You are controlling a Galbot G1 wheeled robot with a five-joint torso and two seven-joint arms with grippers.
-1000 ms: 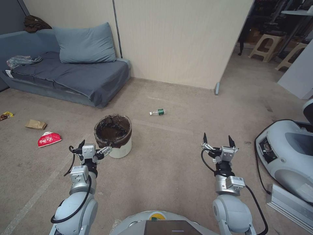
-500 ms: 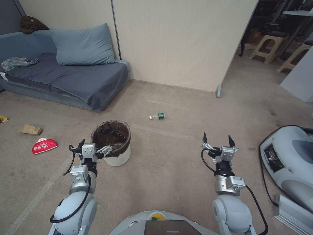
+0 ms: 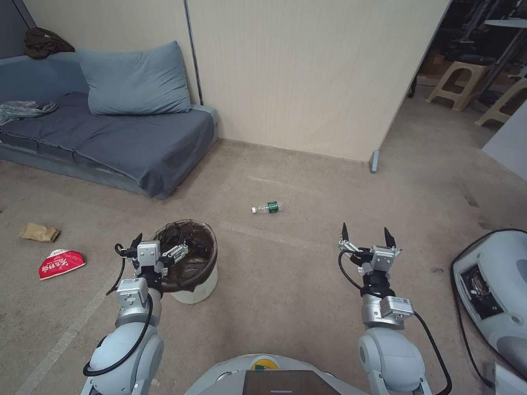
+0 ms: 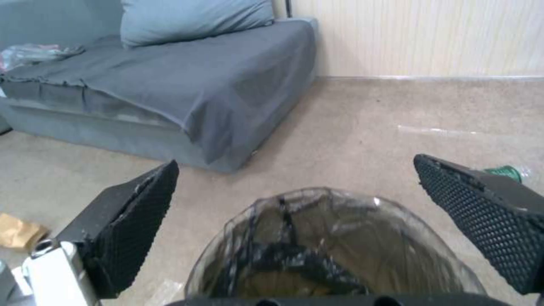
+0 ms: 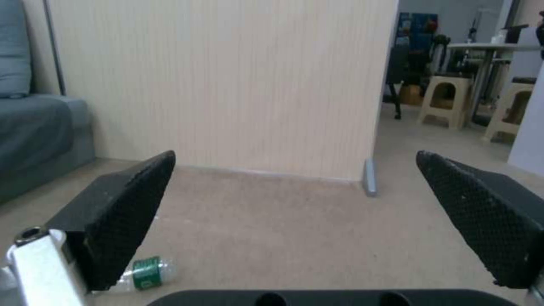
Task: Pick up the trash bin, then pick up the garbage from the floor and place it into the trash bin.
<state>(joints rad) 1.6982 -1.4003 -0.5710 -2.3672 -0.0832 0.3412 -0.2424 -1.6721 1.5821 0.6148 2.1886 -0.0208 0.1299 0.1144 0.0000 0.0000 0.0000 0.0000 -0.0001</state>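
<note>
Nothing done yet — trash bin [image 3: 189, 263] stands on the floor, left gripper [image 3: 155, 253] wide open just above its rim, holding nothing. Right gripper [image 3: 366, 239] open, empty. Bottle [image 3: 267, 208], packet [image 3: 61, 263], paper bag [image 3: 38, 232] lie uncollected.

No legible text or labels.

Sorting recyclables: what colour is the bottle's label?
Green, on the clear bottle; clearest in the right wrist view.
</note>
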